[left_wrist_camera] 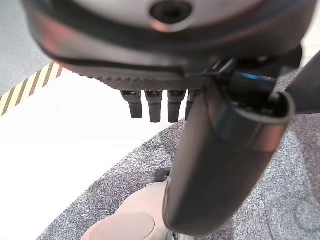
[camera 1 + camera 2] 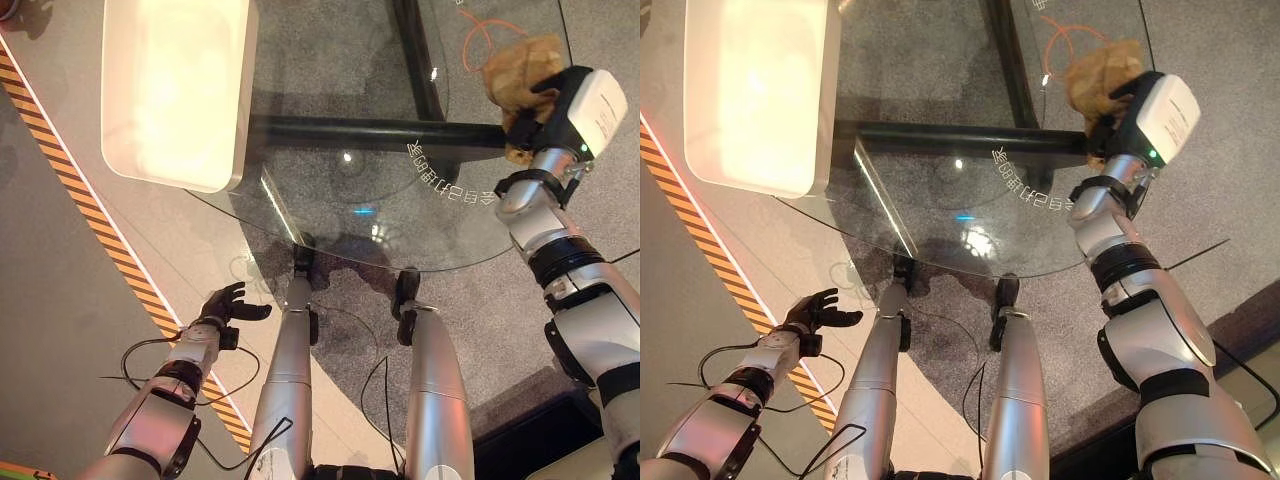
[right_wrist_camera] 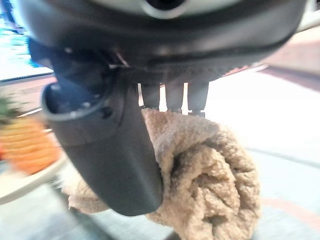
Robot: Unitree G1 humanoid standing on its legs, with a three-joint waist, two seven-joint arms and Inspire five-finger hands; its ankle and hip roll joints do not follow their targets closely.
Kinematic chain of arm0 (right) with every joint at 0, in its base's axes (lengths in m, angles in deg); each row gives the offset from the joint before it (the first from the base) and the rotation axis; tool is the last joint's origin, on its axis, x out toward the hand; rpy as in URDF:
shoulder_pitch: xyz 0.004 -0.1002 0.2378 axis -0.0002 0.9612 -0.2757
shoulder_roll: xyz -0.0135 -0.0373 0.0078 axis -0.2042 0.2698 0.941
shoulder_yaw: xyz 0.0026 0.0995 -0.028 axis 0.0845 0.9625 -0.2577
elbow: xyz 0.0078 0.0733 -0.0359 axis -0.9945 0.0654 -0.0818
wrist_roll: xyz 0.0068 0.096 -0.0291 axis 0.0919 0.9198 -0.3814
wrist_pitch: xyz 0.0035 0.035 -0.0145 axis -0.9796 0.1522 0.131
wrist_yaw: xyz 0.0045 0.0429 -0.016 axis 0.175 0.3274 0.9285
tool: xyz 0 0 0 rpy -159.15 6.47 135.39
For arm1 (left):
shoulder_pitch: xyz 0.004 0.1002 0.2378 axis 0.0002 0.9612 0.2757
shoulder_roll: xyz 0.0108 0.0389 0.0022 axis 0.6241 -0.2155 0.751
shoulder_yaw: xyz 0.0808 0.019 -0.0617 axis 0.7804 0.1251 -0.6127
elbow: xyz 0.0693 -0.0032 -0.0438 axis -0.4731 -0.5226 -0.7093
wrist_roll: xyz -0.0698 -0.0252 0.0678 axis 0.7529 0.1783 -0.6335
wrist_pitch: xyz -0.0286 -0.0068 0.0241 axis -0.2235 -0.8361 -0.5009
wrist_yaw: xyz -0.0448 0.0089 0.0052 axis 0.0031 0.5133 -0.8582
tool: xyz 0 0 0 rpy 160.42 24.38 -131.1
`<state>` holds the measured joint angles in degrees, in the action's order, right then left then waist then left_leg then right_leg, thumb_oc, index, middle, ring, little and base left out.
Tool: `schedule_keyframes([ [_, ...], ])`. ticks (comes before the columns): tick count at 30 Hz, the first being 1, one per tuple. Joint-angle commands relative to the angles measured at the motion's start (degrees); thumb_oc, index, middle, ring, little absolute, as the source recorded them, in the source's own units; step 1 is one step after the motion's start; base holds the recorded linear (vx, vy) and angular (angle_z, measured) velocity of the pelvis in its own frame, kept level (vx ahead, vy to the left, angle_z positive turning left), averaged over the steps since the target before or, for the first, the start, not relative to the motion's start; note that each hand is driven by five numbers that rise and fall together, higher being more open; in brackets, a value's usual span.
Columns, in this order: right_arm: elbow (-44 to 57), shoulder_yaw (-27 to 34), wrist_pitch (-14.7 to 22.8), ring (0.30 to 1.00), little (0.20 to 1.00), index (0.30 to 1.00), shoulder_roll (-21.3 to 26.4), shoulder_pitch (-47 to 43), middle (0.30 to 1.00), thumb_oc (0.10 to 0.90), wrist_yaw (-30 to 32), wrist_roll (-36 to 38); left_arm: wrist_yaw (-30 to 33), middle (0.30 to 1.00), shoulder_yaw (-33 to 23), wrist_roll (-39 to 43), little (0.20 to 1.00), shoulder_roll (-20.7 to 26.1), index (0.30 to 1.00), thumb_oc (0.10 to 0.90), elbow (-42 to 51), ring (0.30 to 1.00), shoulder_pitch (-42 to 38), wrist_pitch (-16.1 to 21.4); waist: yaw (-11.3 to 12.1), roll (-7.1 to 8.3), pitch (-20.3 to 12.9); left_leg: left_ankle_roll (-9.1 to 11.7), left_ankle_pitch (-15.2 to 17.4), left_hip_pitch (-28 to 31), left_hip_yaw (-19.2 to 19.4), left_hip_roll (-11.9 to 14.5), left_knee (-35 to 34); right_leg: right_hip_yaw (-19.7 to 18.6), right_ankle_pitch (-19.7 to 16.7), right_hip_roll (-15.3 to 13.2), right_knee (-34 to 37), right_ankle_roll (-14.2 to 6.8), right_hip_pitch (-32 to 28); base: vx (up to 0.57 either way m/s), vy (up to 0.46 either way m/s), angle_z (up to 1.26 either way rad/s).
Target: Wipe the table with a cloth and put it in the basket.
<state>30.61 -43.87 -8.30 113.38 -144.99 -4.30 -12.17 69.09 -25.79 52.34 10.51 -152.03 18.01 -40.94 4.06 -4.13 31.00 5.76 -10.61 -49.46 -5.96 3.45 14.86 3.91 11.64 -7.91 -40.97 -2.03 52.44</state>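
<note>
A crumpled tan cloth [image 2: 520,62] is held above the far right part of the round glass table [image 2: 340,210]. My right hand [image 2: 532,122] is shut on it. In the right wrist view the thumb [image 3: 115,160] presses across the rolled cloth [image 3: 210,165], with the fingers curled behind it. The white basket [image 2: 225,150] stands on the table's far left part. My left hand [image 2: 226,303] hangs low at the left, off the table and over the floor, with its fingers [image 1: 152,105] relaxed and holding nothing.
A black frame bar [image 2: 370,128] runs under the glass. A yellow-and-black striped tape [image 2: 90,210] crosses the floor on the left. An orange cord [image 2: 478,38] lies at the far right near the cloth. White lettering [image 2: 445,180] marks the glass.
</note>
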Motion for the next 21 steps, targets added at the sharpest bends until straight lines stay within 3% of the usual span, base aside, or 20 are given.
schedule_keyframes([
  [1, 6.5, -2.9, 1.6, 0.3, 0.2, 0.3, 2.1, -7.8, 0.3, 0.1, 1.6, -5.9, 2.1, 0.9, 1.6, 0.4, 0.9, -0.6, 0.9, 0.8, -1.1, 0.9, 2.2, -0.8, 1.0, -0.48, -1.2, -6.5, 11.5, 1.9, 4.5, -6.3, 8.9, 4.3, -7.7, 3.7, 12.6, 1.2, -3.0, 0.0, 0.0, 0.0],
  [14, 13.2, -8.0, -3.1, 0.3, 0.2, 0.3, -2.5, -8.0, 0.3, 0.1, -5.5, -12.5, 2.8, 0.9, 2.2, -1.0, 0.9, -2.7, 0.9, 0.8, -0.8, 0.9, 2.9, -0.1, 2.0, -1.05, -1.2, -6.7, 11.0, 1.8, 4.6, -6.9, 9.0, 4.9, -7.3, 3.3, 12.1, 1.6, -3.0, 0.01, 0.002, 0.02],
  [15, 13.3, -8.7, -3.3, 0.3, 0.2, 0.3, -3.0, -7.3, 0.3, 0.1, -6.6, -13.2, 2.7, 0.9, 2.5, -1.2, 0.9, -2.9, 0.9, 0.8, -0.9, 0.9, 3.5, 0.0, 2.2, -1.08, -1.2, -6.5, 12.8, 3.3, 4.5, -7.0, 9.5, 4.5, -5.5, 3.4, 11.2, 1.2, -4.2, 0.09, -0.018, 0.01],
  [17, 13.6, -9.6, -3.4, 0.3, 0.2, 0.3, -3.5, -7.9, 0.3, 0.1, -8.1, -14.5, 2.6, 0.9, 2.4, -1.3, 0.9, -2.9, 0.9, 0.8, -0.9, 0.9, 3.0, 0.2, 2.3, -1.25, -1.2, -6.7, 10.9, 1.8, 4.6, -7.0, 9.0, 5.1, -7.3, 3.2, 12.0, 1.6, -3.0, 0.0, 0.0, 0.0],
  [18, 13.5, -10.5, -3.2, 0.3, 0.2, 0.3, -4.3, -7.1, 0.3, 0.1, -9.1, -15.6, 2.5, 0.9, 2.7, -1.4, 0.9, -3.1, 0.9, 0.8, -1.0, 0.9, 3.6, 0.2, 2.5, -1.31, -1.2, -6.5, 12.7, 3.2, 4.5, -7.1, 9.5, 4.7, -5.5, 3.2, 11.2, 1.2, -4.2, -0.05, 0.002, 0.03],
  [19, 13.6, -11.0, -3.1, 0.3, 0.2, 0.3, -4.4, -7.7, 0.3, 0.1, -9.5, -16.0, 2.5, 0.9, 2.6, -1.3, 0.9, -3.1, 0.9, 0.8, -1.0, 0.9, 2.9, 0.2, 2.5, -1.34, -1.2, -6.7, 10.9, 1.8, 4.6, -7.0, 9.0, 5.3, -7.2, 3.1, 12.0, 1.6, -3.1, 0.0, 0.0, 0.0],
  [21, 14.0, -12.1, -2.9, 0.3, 0.2, 0.3, -5.2, -7.6, 0.3, 0.1, -11.2, -17.4, 2.6, 0.9, 2.9, -1.3, 0.9, -3.2, 0.9, 0.8, -1.1, 0.9, 2.7, 0.2, 2.7, -1.45, -1.2, -6.7, 10.7, 1.8, 4.6, -7.1, 9.0, 5.3, -7.2, 3.1, 11.9, 1.6, -3.0, -0.02, 0.002, 0.01],
])
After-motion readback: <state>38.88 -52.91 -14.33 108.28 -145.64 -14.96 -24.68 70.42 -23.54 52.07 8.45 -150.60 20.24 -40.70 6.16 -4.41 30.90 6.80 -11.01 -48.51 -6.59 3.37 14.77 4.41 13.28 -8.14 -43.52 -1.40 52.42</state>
